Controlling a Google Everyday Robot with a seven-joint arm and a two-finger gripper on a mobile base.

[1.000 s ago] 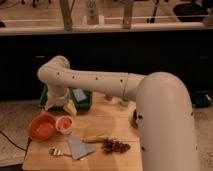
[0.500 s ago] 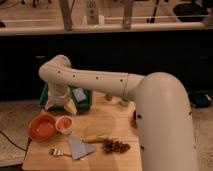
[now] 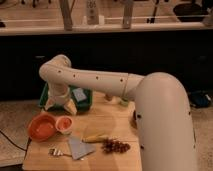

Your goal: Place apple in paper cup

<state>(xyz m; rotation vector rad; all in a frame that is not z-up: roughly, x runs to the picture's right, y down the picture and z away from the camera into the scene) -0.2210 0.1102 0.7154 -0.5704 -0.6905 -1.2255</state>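
The apple (image 3: 64, 123) sits inside the paper cup (image 3: 63, 131), beside the orange bowl (image 3: 42, 128) (the job looks done). That explains why the pincer (image 3: 60, 108) hangs wide and empty well above the table (image 3: 120, 160).

The robot arm (image 3: 100, 80) was white, with a row of small dark dots along it. The gripper (image 3: 60, 108) was the same white; it hung well above the table with its fingers spread apart. The cup was pale cream, and the apple (image 3: 64, 123) inside it was orange-red. The bowl (image 3: 41, 129) beside the cup was bright orange. The table (image 3: 115, 161) was light tan wood. The banana (image 3: 95, 137) was yellow, the grapes (image 3: 116, 146) dark purple, the napkin (image 3: 79, 148) grey-blue, and the bin (image 3: 85, 100) green.
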